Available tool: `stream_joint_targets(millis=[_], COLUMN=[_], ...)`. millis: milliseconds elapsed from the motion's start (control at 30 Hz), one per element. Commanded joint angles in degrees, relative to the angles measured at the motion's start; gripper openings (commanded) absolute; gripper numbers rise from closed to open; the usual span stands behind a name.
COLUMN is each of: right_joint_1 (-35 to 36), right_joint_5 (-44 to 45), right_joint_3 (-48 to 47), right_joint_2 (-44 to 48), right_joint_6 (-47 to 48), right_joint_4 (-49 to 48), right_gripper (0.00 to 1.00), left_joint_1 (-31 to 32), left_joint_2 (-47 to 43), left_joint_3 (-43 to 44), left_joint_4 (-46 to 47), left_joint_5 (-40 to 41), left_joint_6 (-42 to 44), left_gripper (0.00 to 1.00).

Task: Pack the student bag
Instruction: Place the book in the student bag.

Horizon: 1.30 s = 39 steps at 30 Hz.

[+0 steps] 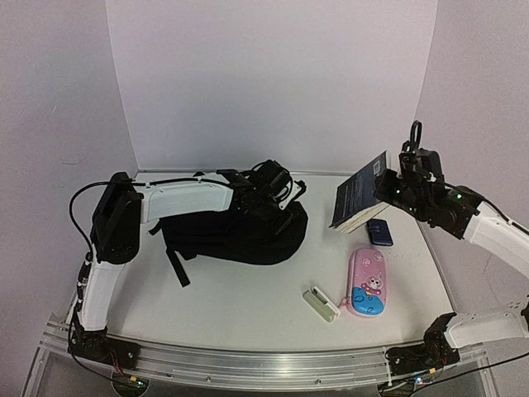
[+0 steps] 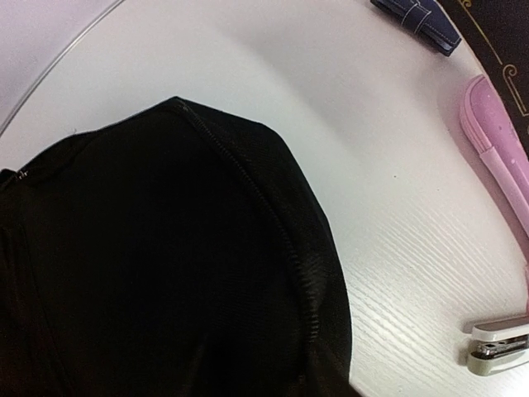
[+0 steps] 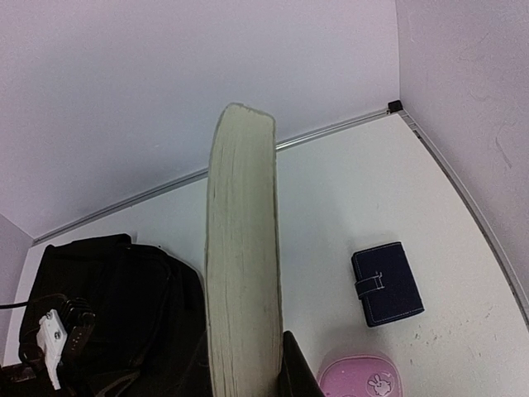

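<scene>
The black student bag (image 1: 240, 227) lies on the white table at centre-left. It fills the lower left of the left wrist view (image 2: 165, 265), with a zipper line running over it. My left gripper (image 1: 269, 186) is down at the bag's far right top edge. Its fingers are hidden by the black fabric, so I cannot tell whether it is open or shut. My right gripper (image 1: 388, 188) is shut on a thick dark-covered book (image 1: 361, 192) and holds it tilted in the air to the right of the bag. The book's pale page edge (image 3: 244, 265) stands upright in the right wrist view.
A navy wallet (image 1: 380, 233) lies under the book, a pink cartoon pencil case (image 1: 368, 283) in front of it, and a white stapler (image 1: 321, 303) to its left. All three also show in the left wrist view: the wallet (image 2: 417, 21), the case (image 2: 500, 153), the stapler (image 2: 500, 343). White walls enclose the table.
</scene>
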State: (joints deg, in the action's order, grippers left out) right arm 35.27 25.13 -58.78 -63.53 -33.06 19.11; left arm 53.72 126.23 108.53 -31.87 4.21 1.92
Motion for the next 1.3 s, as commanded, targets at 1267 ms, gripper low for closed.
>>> stream_joint_targets(millis=[1267], right_joint_1=[1.74], right_joint_5=[-32.85], right_joint_3=[3.12], right_joint_2=[-28.44], right_joint_6=[-41.41], right_joint_4=[-55.63], right_gripper=[0.0], left_joint_1=[-0.1], left_joint_2=[-34.71], left_joint_3=[-29.98], left_joint_4=[26.74], left_joint_5=[8.36], left_joint_6=[-8.26], left_gripper=[0.0])
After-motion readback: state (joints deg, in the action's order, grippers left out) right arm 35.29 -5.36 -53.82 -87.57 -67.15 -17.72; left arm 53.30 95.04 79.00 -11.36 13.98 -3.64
